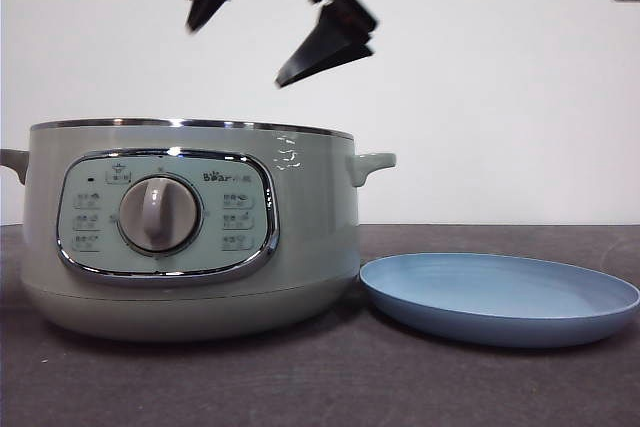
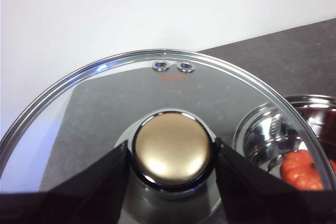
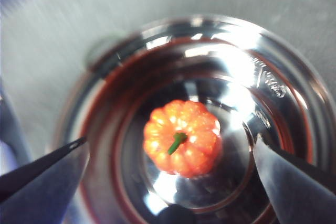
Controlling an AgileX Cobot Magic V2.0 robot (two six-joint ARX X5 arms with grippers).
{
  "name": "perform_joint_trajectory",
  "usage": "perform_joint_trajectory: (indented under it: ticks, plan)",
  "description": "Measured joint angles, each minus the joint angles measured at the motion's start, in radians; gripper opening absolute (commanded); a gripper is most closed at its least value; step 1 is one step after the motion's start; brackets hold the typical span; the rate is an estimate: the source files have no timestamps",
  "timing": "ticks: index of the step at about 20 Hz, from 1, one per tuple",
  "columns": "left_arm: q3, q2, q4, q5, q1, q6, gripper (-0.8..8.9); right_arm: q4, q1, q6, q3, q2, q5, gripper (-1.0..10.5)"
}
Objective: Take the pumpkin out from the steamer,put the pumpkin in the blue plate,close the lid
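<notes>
Overhead, the right gripper [image 1: 290,22] hangs above the steamer [image 1: 190,232], jaws spread wide and holding nothing. Seen from its wrist camera, the pumpkin [image 3: 182,137] sits at the centre of the shiny bowl, stem up, with bare metal all round it and the jaw tips at about 4 and 8 o'clock, well apart from it. The left gripper [image 2: 170,153] is clamped on the knob of the lid [image 2: 105,108], held clear of the pot. At the steamer's 3 o'clock the blue plate [image 1: 500,297] lies bare, its rim just beside the pot's base.
</notes>
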Motion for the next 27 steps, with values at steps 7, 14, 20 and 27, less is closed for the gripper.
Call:
perform_joint_trajectory:
  ticks: [7, 14, 20, 27]
  plan:
    - [0.0, 0.003, -0.008, -0.005, 0.0, 0.0, -0.09, -0.083, 0.087, -0.113, 0.182, 0.203, 0.143, 5.4]
    - [0.0, 0.003, -0.008, -0.004, 0.0, 0.0, -0.09, -0.077, 0.101, -0.141, 0.183, 0.341, 0.167, 5.3]
    - [0.0, 0.003, -0.028, -0.005, 0.0, 0.0, -0.09, -0.073, 0.106, -0.142, 0.184, 0.352, 0.171, 0.0]
    - [0.0, 0.01, 0.016, 0.051, 0.0, 0.0, -0.09, -0.341, 0.045, -0.14, 0.184, 0.056, 0.173, 0.0]
